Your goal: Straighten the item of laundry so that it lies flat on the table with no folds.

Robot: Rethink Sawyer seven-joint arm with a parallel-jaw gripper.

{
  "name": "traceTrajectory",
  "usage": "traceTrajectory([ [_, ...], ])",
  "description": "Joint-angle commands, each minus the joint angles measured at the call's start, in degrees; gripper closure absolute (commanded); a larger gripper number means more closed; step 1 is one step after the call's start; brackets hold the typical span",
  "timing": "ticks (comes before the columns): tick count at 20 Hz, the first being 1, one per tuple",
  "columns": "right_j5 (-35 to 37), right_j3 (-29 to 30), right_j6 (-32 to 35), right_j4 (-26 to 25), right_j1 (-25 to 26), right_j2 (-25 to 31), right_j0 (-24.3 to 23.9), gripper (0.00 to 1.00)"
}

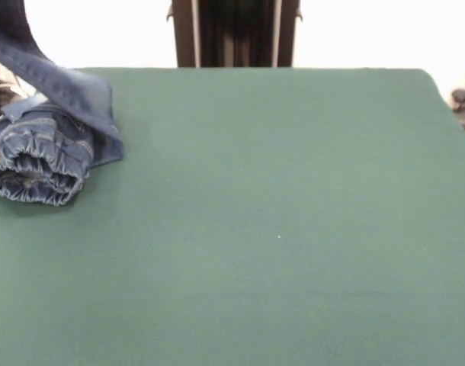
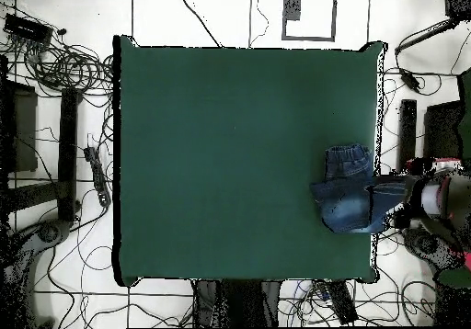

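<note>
Currently the jeans [image 1: 53, 141] sat bunched at the table's [image 1: 278, 229] far-left corner in the front view, the gathered end nearest the camera and one length rising off the top-left edge. Overhead, that length ran off the table's right edge up to the gripper. Gripper was visible in the overhead view, its fingers closed on the jeans. Denim looked heavy, limp and draggy on cloth; best hold likely a hem or waistband edge.

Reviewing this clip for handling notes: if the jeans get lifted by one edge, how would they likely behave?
The jeans would likely droop, not hold shape: one part already hangs limp from the gripper. The bunched waistband suggests thick, fairly heavy cloth. On that cloth cover, they would probably drag, not slide.
</note>
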Motion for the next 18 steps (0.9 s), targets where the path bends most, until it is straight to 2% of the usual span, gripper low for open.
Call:
traceTrajectory([
  [1, -3.01, 9.0, 6.18, 0.38, 1.93, 8.76, 5.65, 1.0],
  [9, -4.24, 10.33, 13.6, 3.18, 2.44, 6.61, 10.54, 1.0],
  [12, -5.0, 10.72, 14.51, 3.76, 2.71, 5.87, 11.88, 1.0],
  [18, -2.57, 9.58, 19.43, 3.72, 3.42, 1.69, 16.78, 1.0],
])
